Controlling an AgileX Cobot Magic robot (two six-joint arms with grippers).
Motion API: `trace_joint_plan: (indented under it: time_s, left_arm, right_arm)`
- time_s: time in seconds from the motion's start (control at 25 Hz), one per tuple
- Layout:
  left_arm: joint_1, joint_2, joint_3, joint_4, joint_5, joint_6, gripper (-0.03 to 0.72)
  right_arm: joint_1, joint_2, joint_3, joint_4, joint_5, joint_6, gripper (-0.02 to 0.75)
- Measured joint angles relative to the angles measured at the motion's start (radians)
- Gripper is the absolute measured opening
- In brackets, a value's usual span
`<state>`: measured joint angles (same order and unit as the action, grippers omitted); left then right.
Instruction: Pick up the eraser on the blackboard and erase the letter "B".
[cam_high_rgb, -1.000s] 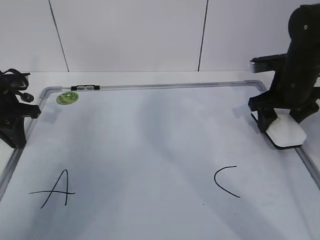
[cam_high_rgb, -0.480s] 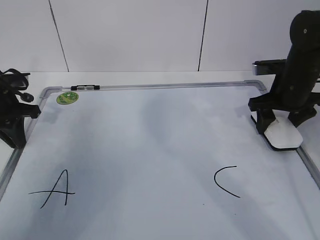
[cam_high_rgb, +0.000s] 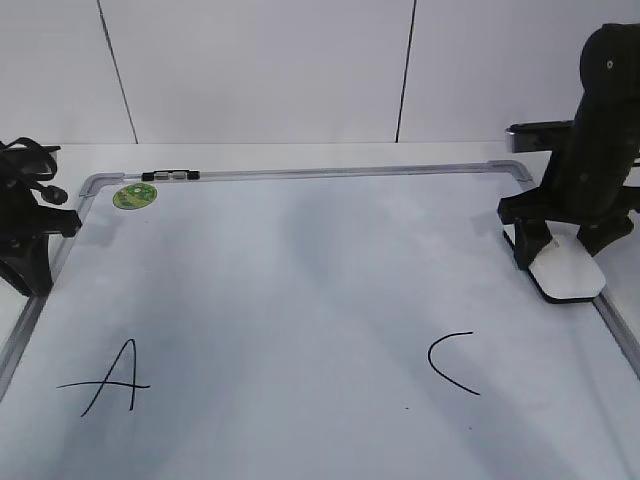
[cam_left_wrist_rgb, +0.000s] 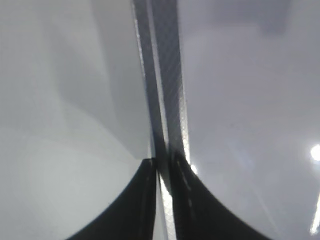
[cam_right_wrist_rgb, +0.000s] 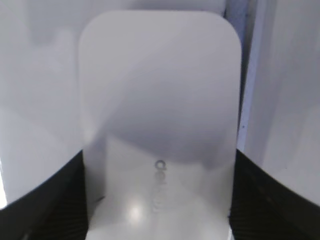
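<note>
The white eraser (cam_high_rgb: 567, 272) rests on the right edge of the blackboard (cam_high_rgb: 300, 280), just inside its grey frame. My right gripper (cam_high_rgb: 565, 250) stands over it with a finger on each long side. In the right wrist view the eraser (cam_right_wrist_rgb: 159, 110) fills the gap between the right gripper's (cam_right_wrist_rgb: 159, 200) black fingers. No letter "B" shows; the board between the "A" (cam_high_rgb: 108, 378) and the "C" (cam_high_rgb: 450, 362) is blank. My left gripper (cam_high_rgb: 32, 262) is shut and empty at the board's left frame, and the left wrist view shows it (cam_left_wrist_rgb: 161, 167) above the frame (cam_left_wrist_rgb: 167, 90).
A round green sticker (cam_high_rgb: 134, 196) sits in the board's far left corner. A small black-and-white marker clip (cam_high_rgb: 172, 176) lies on the top frame beside it. A white panelled wall stands behind the table.
The right gripper lowered the eraser from slightly above the board down onto the board's right edge, then stayed nearly still. The left arm has not moved.
</note>
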<state>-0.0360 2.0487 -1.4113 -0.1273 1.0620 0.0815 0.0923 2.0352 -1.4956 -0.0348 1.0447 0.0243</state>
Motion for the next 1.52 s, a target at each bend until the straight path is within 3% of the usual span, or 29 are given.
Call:
trace_joint_plan:
  time_s: [0.72, 0.92, 1.08, 1.52]
  left_arm:
    - [0.000, 0.000, 0.000, 0.000, 0.000, 0.000, 0.070]
    - [0.000, 0.000, 0.000, 0.000, 0.000, 0.000, 0.070]
    - [0.000, 0.000, 0.000, 0.000, 0.000, 0.000, 0.070]
    - [0.000, 0.000, 0.000, 0.000, 0.001, 0.000, 0.071]
  right_arm:
    - [0.000, 0.002, 0.000, -0.011, 0.004, -0.002, 0.563]
    - [0.000, 0.016, 0.000, -0.019, 0.036, 0.017, 0.650]
    - [0.000, 0.018, -0.005, -0.022, 0.060, 0.023, 0.666]
    - [0.000, 0.018, -0.202, -0.022, 0.167, 0.027, 0.653]
